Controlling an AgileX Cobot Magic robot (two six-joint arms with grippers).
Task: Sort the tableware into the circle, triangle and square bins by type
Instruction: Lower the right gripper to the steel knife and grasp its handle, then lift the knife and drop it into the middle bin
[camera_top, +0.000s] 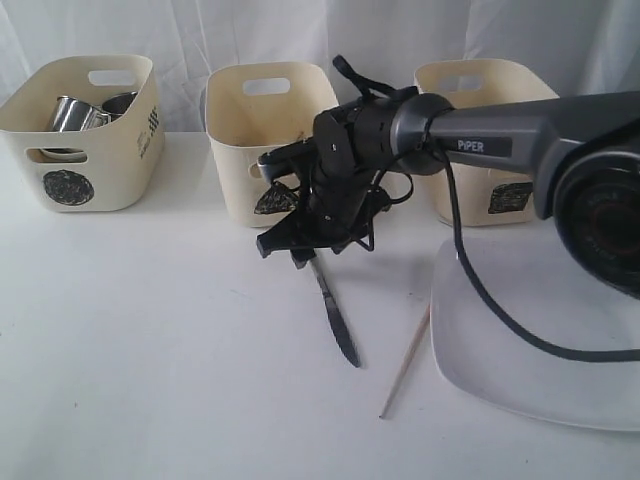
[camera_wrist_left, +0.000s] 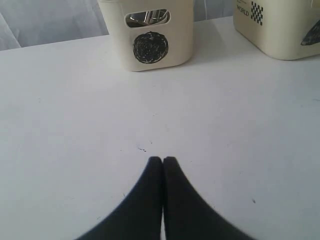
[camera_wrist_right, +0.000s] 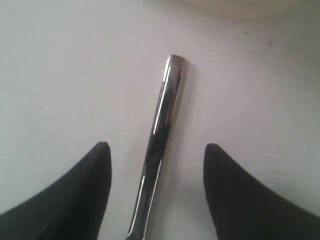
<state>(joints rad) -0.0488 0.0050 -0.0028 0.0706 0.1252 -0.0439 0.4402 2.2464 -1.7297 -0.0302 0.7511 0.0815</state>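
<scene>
1. Grey casing on the right arm carries the word "PIPER" (camera_top: 484, 146) in white letters.
2. "WORLD" (camera_wrist_left: 243, 10) is printed beside a small chequered patch on the side wall of the triangle bin (camera_wrist_left: 280, 35), seen in the left wrist view. The circle bin (camera_top: 85, 135), to the left of the triangle bin, has a dark printed label (camera_top: 150, 122) on its side, too small to read.
3. The right gripper (camera_wrist_right: 157, 147) has its jaws wide apart, one on each side of the knife (camera_wrist_right: 167, 100) handle and clear of it. It holds nothing.
4. The left gripper (camera_wrist_left: 162, 161) has its fingertips pressed together with nothing between them, over the bare white surface (camera_wrist_left: 60, 125).
5. The knife lies flat on the surface just in front of the triangle bin, its blade pointing away from the bin.
6. One wooden chopstick (camera_top: 405, 362) lies in front of the triangle bin and to its right, just beyond the knife. Its upper end is touching or just beside the edge of the white square plate (camera_top: 520, 350).
7. The square bin (camera_top: 480, 130) stands to the right of the triangle bin.
8. Steel mugs (camera_top: 75, 115) sit inside the circle bin.
</scene>
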